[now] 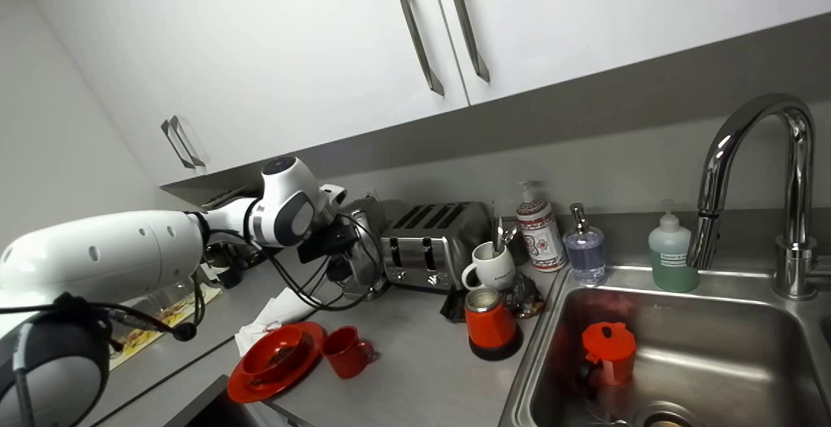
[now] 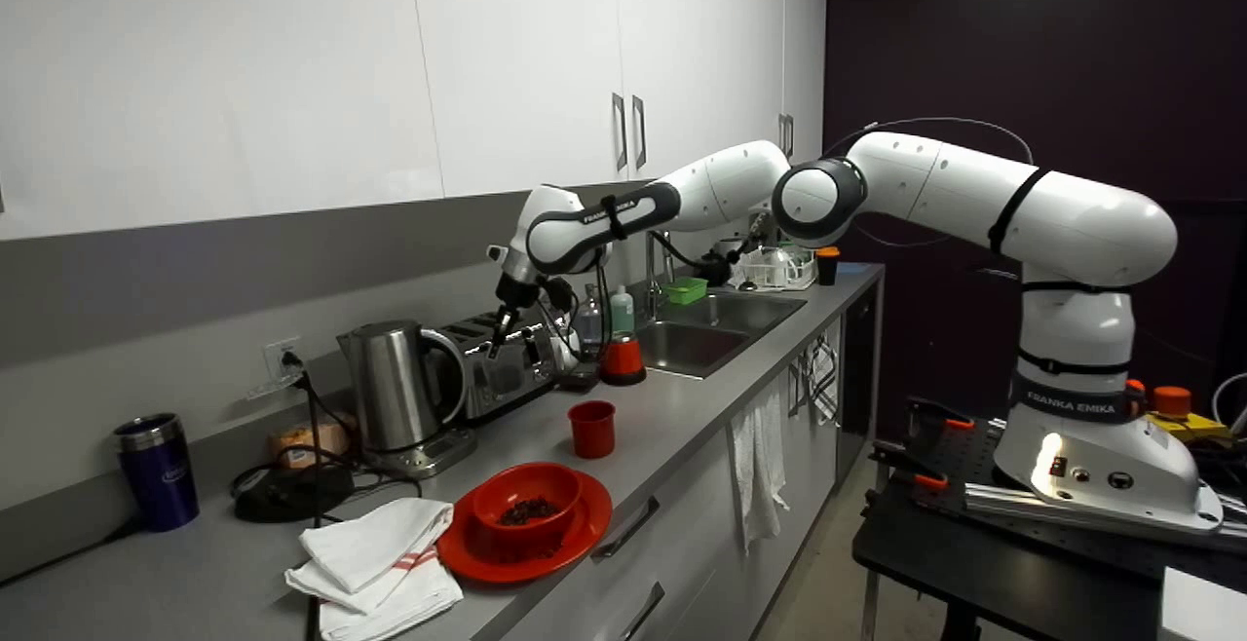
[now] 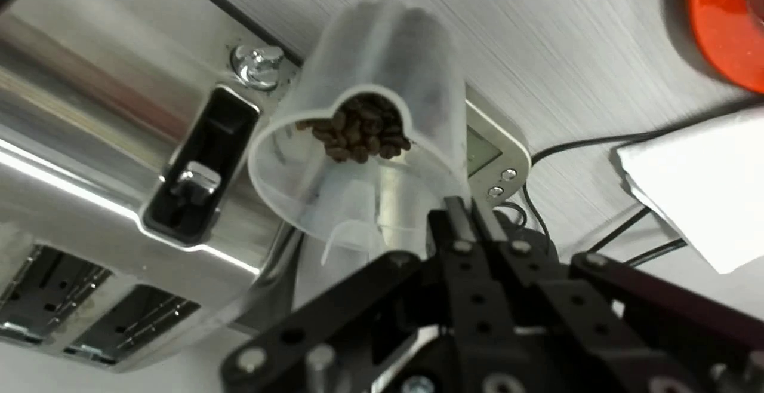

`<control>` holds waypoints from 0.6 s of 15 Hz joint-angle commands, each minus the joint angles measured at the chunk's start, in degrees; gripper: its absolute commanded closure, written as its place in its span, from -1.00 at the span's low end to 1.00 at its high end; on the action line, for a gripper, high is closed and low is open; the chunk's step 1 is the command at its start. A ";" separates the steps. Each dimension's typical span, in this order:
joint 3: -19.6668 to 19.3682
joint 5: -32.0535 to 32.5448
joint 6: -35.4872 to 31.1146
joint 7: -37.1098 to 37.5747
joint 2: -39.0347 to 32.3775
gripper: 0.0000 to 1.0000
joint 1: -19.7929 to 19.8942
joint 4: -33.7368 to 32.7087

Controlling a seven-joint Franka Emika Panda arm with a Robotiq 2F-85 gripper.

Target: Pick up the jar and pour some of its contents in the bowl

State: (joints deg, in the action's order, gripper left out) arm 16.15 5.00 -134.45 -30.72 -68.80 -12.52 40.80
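The gripper (image 3: 468, 205) is pinched closed on the edge of the see-through jar (image 3: 382, 64), brown beans (image 3: 358, 133) inside, near the toaster (image 3: 101, 160). Well apart, the red bowl (image 2: 526, 486), with dark bits (image 2: 526, 511) in it, sits on a plate (image 2: 595, 514).

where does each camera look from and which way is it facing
Exterior view: out front near the sink, facing the cupboards; part of the arm shows.
Exterior view: near the bowl, looking along the counter toward the sink; arm and base show.
Wrist view: at the arm's end, looking past the fingers at the jar.
Both exterior views share bowl and toaster.
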 commanded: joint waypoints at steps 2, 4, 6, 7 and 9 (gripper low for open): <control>0.96 -0.07 -1.20 0.78 6.41 0.93 -1.03 7.75; 1.48 -0.23 -2.06 0.93 8.20 0.93 -1.17 10.54; 1.88 -0.20 -3.06 0.90 10.08 0.92 -1.34 13.56; 2.08 -0.20 -3.77 0.90 11.03 0.93 -1.34 15.14; 2.63 -0.44 -4.97 0.80 12.52 0.93 -1.00 17.98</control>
State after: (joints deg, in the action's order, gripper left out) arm 18.17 4.93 -136.97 -30.56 -61.05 -14.46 51.19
